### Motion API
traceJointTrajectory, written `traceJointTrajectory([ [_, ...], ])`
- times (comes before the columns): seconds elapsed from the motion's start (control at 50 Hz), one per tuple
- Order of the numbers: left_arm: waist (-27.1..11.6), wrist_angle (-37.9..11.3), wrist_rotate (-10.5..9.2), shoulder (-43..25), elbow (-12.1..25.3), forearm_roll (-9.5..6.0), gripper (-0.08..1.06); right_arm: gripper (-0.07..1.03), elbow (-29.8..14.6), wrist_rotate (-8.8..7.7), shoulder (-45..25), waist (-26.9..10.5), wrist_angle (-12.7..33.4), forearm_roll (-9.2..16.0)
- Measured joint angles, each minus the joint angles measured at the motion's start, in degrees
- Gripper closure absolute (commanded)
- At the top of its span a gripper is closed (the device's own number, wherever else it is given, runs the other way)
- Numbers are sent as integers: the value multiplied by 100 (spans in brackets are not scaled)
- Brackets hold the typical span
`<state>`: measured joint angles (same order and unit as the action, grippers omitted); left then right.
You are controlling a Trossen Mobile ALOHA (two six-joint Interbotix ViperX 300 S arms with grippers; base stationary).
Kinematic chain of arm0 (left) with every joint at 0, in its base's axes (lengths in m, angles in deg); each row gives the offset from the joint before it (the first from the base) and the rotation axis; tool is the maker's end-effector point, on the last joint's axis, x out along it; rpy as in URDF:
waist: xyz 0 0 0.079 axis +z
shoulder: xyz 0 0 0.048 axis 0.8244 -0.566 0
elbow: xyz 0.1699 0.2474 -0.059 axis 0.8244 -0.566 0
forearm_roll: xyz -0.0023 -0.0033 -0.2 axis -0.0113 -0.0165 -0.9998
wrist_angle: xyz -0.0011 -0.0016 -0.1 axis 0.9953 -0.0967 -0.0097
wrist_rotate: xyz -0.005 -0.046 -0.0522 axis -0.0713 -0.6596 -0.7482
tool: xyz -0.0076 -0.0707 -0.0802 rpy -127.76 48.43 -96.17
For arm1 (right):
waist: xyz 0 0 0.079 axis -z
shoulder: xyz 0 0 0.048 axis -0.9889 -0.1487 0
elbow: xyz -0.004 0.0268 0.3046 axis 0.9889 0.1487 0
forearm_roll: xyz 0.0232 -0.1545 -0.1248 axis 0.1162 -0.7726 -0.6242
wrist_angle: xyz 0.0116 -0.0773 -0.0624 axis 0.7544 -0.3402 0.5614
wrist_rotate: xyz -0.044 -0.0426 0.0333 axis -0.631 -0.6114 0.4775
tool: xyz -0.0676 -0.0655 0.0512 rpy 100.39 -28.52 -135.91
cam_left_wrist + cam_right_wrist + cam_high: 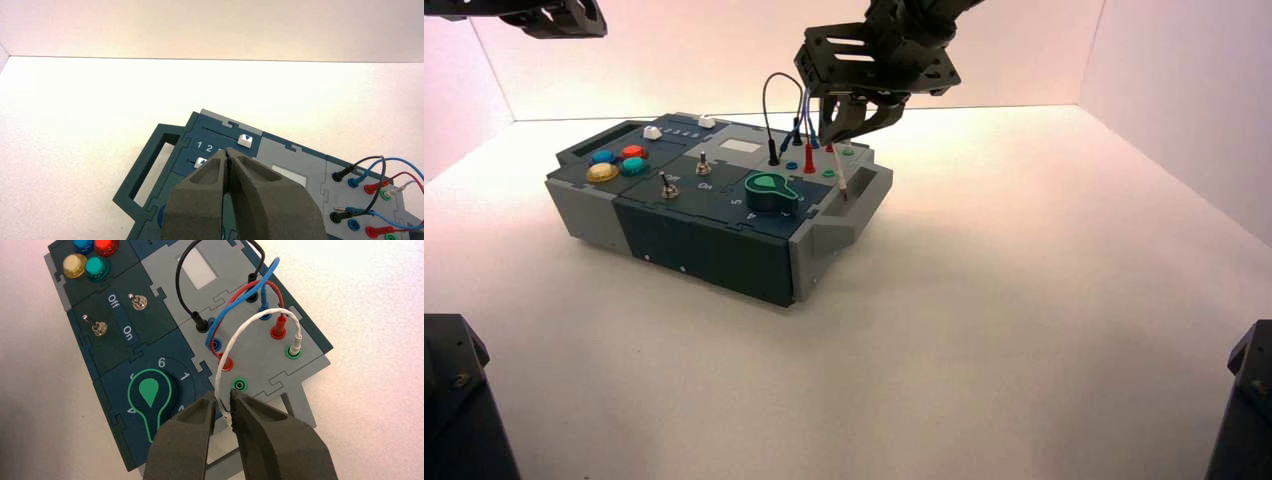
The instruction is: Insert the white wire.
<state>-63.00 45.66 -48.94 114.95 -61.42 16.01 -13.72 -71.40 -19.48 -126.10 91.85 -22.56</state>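
White wire (838, 172), a thin pale lead, comes down from under the right gripper (849, 128) in the high view, at the right end of the blue and grey box (714, 235). Its free tip hangs near the box's right edge. The fingers are too dark there to tell how wide they are. The left gripper (559, 17) waits far off at the top left, cut off by the edge.

From the left wrist view, the left gripper (227, 167) has its two grey fingers pressed together with nothing between them. They hide part of the white numbers; only "1 2" can be read, beside a white slider knob (245, 140).

From the right wrist view, the right gripper (223, 407) is a little apart, and the white wire (245, 329) runs between its fingertips. One white plug sits in the far green socket (293, 352). The other end hangs loose beside the near green socket (240, 385), which has no plug in it. You can read "Off" and "On" by two small metal switches (137, 302), and "6" and "1" by the green round knob (149, 396).
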Motion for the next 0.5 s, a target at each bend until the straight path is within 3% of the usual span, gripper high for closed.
traceJointTrajectory([
  [0.18,0,-9,-9,0,0,0,101,77,44,9,0,9,0,0],
  [0.32,0,0,0,0,-9,-9,101,67,123,9,0,0,9,0],
  [0.5,0,-9,0,0,0,-9,101,67,149,9,0,9,18,9],
])
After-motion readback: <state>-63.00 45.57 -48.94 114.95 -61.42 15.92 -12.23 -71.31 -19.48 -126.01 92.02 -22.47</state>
